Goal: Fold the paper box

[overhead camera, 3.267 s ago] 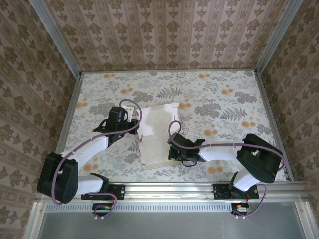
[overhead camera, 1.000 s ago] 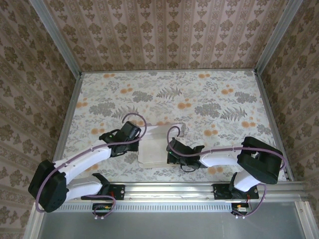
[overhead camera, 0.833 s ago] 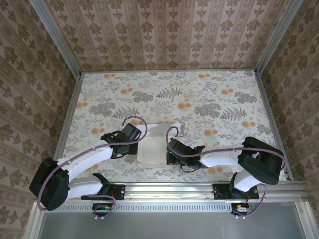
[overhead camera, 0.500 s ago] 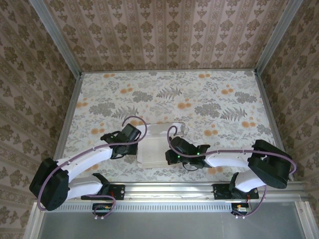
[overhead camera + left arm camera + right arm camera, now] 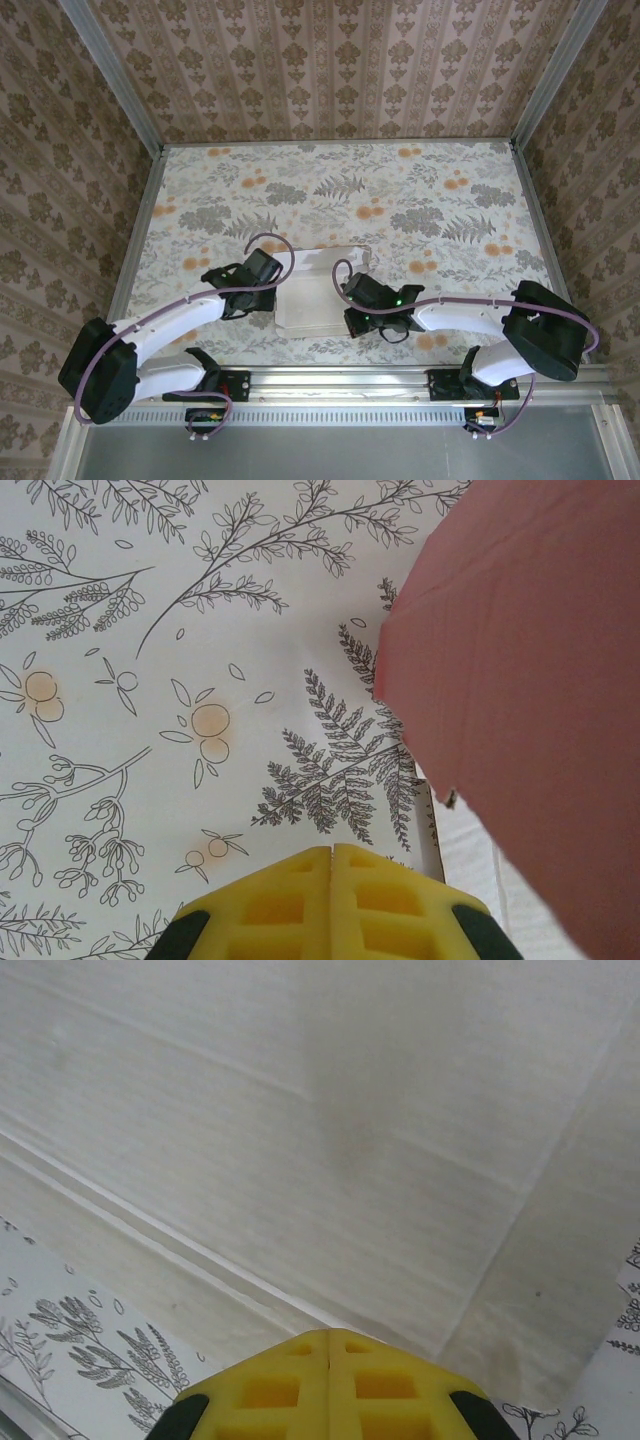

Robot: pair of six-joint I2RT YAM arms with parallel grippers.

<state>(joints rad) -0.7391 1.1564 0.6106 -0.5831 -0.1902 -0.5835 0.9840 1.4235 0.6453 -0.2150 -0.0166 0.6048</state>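
1. The paper box [image 5: 314, 290] lies on the floral counter [image 5: 450, 190] toward its near edge, between the two arms, with its pale inner side up.
2. The left claw [image 5: 331, 852] has its yellow fingers pressed together, holding nothing, at the box's left side beside a pink flap [image 5: 530, 680].
3. The right claw [image 5: 329, 1336] is almost closed, low over the box's pale panel on the right.
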